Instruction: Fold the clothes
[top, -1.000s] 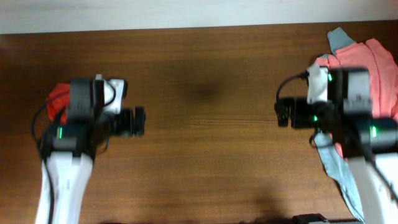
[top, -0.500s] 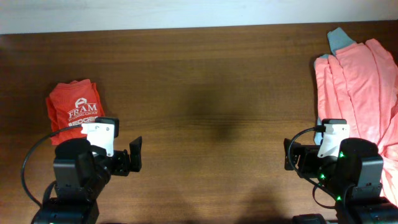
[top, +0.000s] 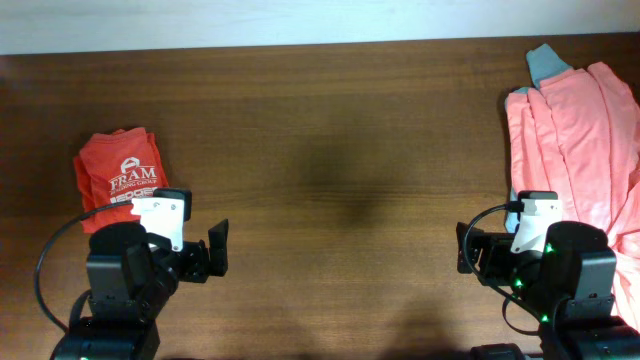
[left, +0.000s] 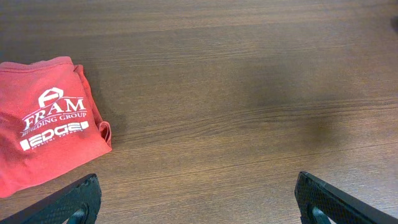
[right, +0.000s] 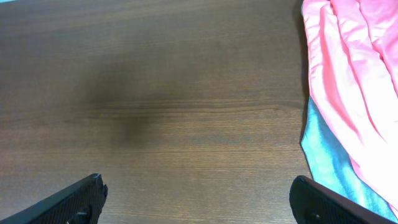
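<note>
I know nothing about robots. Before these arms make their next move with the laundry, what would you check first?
1. Left gripper open and holding nothing: ok.
2. Right gripper open and holding nothing: ok.
3. Red shirt folded and not held: ok.
4. Pink garment folded: not ok. It lies rumpled at the table's right side.
5. Bare table between the arms to fold on: ok.
6. Whether the pink garment hangs over the table edge: cannot tell.
</note>
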